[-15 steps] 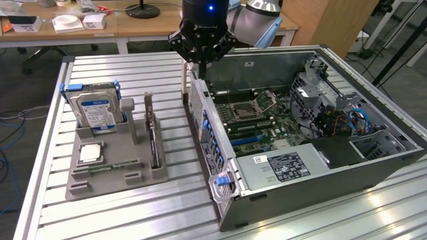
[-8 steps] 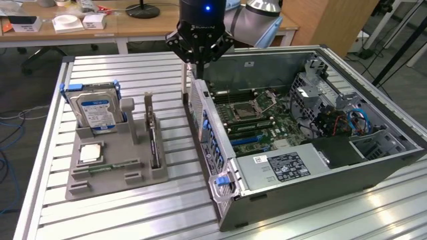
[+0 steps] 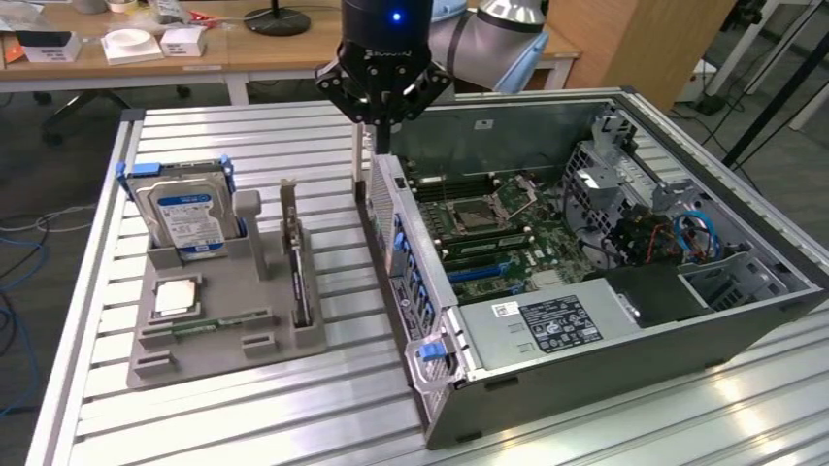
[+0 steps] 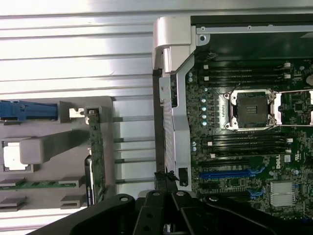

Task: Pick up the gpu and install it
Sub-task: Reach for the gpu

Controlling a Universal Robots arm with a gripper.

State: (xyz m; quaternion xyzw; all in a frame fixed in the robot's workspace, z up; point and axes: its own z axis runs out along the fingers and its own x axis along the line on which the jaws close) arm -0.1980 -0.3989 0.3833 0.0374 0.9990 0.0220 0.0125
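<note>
Four parts sit in a grey holder on the slatted metal counter. They are a hard drive standing upright in a blue frame, a processor chip lying flat, a narrow memory stick in a slot, and the gpu. The gpu stands on edge along the side of the holder nearest the computer case, with its silver bracket rising at the far end.

The case lies open just beside the holder, on the exterior view's right. Its motherboard and processor socket are exposed, and a power supply sits at the near end. The case's perforated rear wall rises between the gpu and the motherboard. A wooden desk with small boxes on it stands beyond the counter.

The gripper hangs just above the far end of that rear wall, its fingers pressed together and holding nothing. The gpu lies lower and off to the exterior view's left, apart from the gripper and untouched in its holder. In the wrist view a strip of bare counter separates the gpu from the wall under the gripper.
</note>
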